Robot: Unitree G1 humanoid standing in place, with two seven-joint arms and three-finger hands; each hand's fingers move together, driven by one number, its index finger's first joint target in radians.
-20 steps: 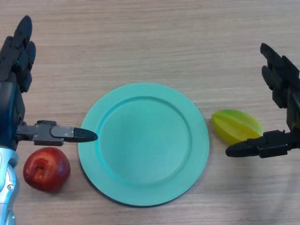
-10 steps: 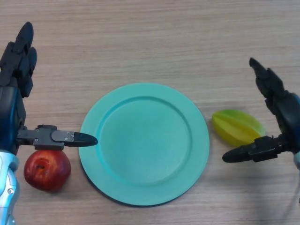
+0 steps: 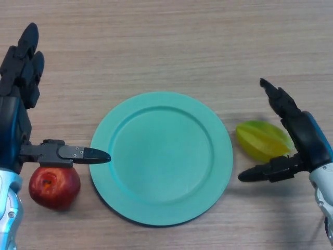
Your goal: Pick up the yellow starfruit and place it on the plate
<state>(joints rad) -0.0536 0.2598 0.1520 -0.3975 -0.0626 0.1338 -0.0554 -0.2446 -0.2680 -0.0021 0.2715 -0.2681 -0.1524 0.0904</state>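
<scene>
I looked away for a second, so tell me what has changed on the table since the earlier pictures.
The right hand has swung in leftward around the starfruit, its fingers now beyond the fruit and its thumb on the near side, open and not yet gripping. The left hand barely moved, open above the apple. The starfruit and plate stayed put; the apple hardly shifted.

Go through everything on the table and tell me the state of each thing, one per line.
Starfruit: on the table right of the plate, not grasped.
Plate: nothing on it.
Apple: on the table left of the plate, untouched.
Right hand: open, fingers and thumb spread around the starfruit.
Left hand: open, above the apple, holding nothing.
</scene>
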